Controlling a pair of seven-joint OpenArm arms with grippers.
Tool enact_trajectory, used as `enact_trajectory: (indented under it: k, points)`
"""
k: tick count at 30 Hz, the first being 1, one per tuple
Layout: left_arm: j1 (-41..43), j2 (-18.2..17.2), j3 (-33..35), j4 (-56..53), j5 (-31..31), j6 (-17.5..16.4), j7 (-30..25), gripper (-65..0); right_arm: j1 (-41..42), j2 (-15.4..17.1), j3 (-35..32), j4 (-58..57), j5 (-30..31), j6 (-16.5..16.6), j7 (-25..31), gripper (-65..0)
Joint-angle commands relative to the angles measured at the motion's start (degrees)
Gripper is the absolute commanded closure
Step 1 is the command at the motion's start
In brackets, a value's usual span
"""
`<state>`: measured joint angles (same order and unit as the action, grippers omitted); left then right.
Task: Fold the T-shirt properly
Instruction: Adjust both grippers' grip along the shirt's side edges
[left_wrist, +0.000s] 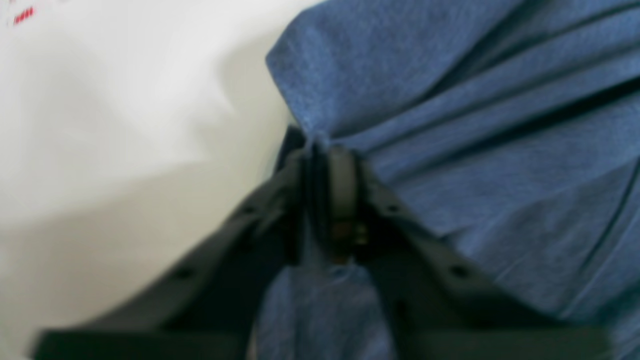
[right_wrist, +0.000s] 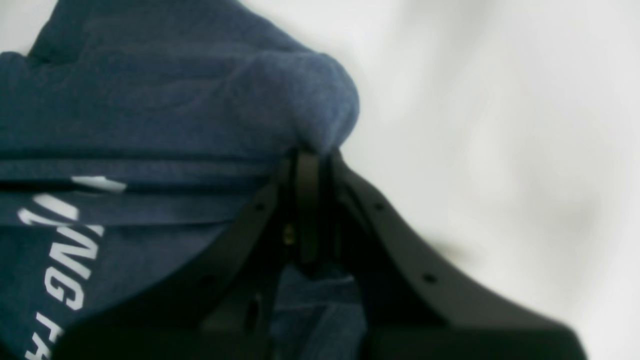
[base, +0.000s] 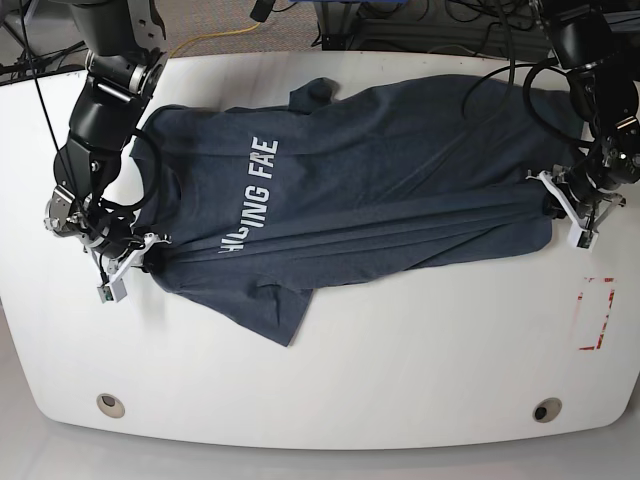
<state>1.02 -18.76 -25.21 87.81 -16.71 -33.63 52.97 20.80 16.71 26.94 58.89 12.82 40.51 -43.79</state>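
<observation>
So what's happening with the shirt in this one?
Two robot arms are working on a dark blue T-shirt spread across a white table. The right gripper is shut on one end of the shirt, and the left gripper sits at the opposite end with fabric bunched at its tips. The shirt is stretched between them, creased along its length, and not yet folded.

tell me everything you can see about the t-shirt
The T-shirt is dark slate-blue heathered knit with white block lettering, partly lost in creases. It lies spread crosswise on the white table, long folds running along its near side, one sleeve pointing toward the front edge. The right end effector pinches one end; the left end effector has fabric between its jaws at the other.
</observation>
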Motion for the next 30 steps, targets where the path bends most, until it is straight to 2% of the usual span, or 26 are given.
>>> enact_trajectory:
  k: [1, 4, 6, 8, 14, 17, 23, 30]
  points:
    - [-1.1, -1.1, -0.6, 1.2, 0.2, 0.6, -0.8, -18.2, 0.9, 1.0, 0.2, 1.9, 0.2, -0.5, 1.2, 0.0]
    - [-1.5, 0.4, -0.8, 1.7, 0.2, 0.6, -0.8, -33.6, 0.5, 0.5, 0.1, 1.9, 0.4, -0.5, 1.2, 0.0]
    - [-3.1, 0.8, -1.6, 3.8, 0.2, 0.6, -0.3, -40.7, 0.4, -0.1, 0.1, 1.9, 0.2, -0.5, 1.2, 0.0]
    - [-4.3, 0.9, -2.0, 4.6, 0.2, 0.6, 1.8, -43.5, 0.4, -0.1, 0.1, 1.9, 0.1, -0.5, 1.2, 0.0]
    - [-10.4, 2.6, -3.5, 3.2, -0.5, 0.9, 4.2, -43.2, 0.3, -0.2, 0.1, 1.9, 0.6, -0.5, 1.2, 0.0]
    - [-13.1, 3.2, -3.9, -1.8, -0.6, 0.9, 4.2, -43.1, 0.3, -1.0, 0.1, 1.9, 0.5, -0.5, 1.2, 0.0]
    - [-19.0, 3.2, -4.0, -12.4, -0.6, 0.9, 3.4, -42.8, 0.3, -1.5, 0.2, 1.9, 0.2, -0.5, 1.2, 0.0]
    - [-22.0, 3.2, -3.8, -20.7, -0.6, 0.9, 0.8, -42.9, 0.3, -1.7, 0.2, 1.9, 0.6, -0.5, 1.2, 0.0]
